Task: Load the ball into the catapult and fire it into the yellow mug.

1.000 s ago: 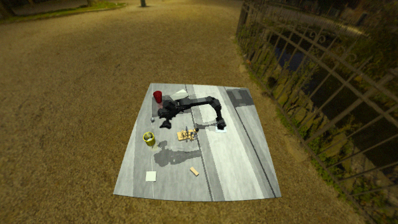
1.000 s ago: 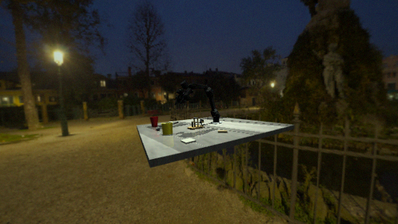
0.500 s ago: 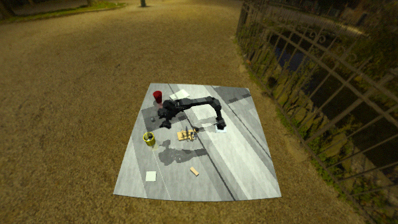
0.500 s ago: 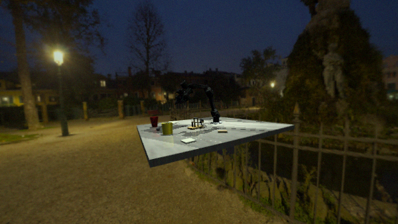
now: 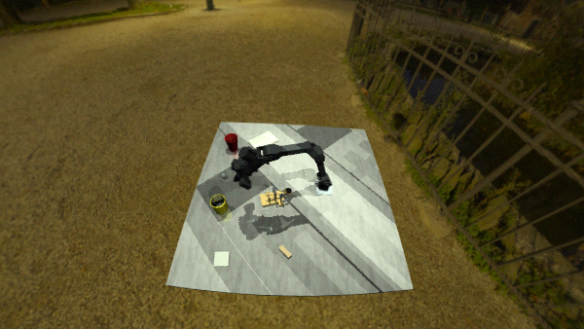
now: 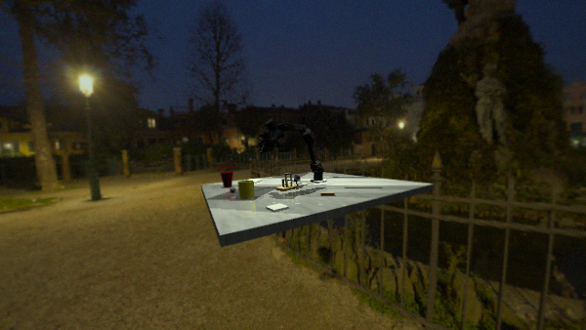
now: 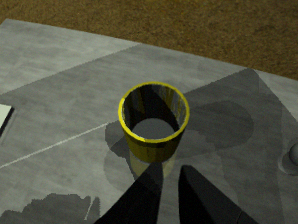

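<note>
The yellow mug (image 5: 219, 208) (image 6: 246, 190) (image 7: 154, 150) stands upright near the table's left edge; the wrist view shows no ball in it. The wooden catapult (image 5: 265, 200) (image 6: 286, 187) stands on the table to its right. A dark ball (image 5: 288, 191) sits in the cup at the catapult's end farther from the mug. My gripper (image 5: 241, 182) (image 7: 169, 172) is shut, with a narrow gap and nothing between its fingertips. It is raised above the table, between the catapult and the red cup, with the yellow mug ahead in the wrist view.
A red cup (image 5: 232, 141) (image 6: 227, 179) stands at the back left. A grey ball (image 5: 223, 175) (image 6: 232, 190) (image 7: 295, 152) lies between it and the yellow mug. A pale square (image 5: 221, 258) (image 6: 277, 207) and a wooden block (image 5: 285, 251) (image 6: 327, 193) lie toward the front. A white panel (image 5: 263, 139) lies at the back.
</note>
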`<state>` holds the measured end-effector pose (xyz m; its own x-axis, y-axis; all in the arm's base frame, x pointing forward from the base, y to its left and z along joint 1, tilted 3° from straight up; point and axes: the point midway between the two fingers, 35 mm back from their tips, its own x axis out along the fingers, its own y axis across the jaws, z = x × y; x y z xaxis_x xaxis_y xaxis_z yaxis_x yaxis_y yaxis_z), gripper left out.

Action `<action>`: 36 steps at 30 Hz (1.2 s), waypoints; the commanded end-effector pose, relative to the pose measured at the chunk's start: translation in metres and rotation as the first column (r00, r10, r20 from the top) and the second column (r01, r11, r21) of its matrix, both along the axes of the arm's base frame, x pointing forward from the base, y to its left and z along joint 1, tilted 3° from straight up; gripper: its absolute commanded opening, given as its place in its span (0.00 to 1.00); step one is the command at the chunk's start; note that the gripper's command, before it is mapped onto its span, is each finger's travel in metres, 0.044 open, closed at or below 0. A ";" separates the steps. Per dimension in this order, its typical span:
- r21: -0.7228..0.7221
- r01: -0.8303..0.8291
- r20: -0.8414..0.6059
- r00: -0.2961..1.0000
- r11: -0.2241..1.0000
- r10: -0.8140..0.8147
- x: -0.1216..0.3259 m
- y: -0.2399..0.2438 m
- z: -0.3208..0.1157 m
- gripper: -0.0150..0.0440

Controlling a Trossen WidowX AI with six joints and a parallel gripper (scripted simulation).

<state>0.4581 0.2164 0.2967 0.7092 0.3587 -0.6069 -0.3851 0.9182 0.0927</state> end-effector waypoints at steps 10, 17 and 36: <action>-0.050 -0.022 -0.020 1.000 0.999 0.021 -0.008 0.005 -0.009 0.25; -0.204 -0.108 -0.092 0.992 0.973 0.091 -0.036 0.014 -0.039 0.25; -0.549 -0.411 -0.315 0.908 0.728 0.275 -0.116 0.020 -0.100 0.25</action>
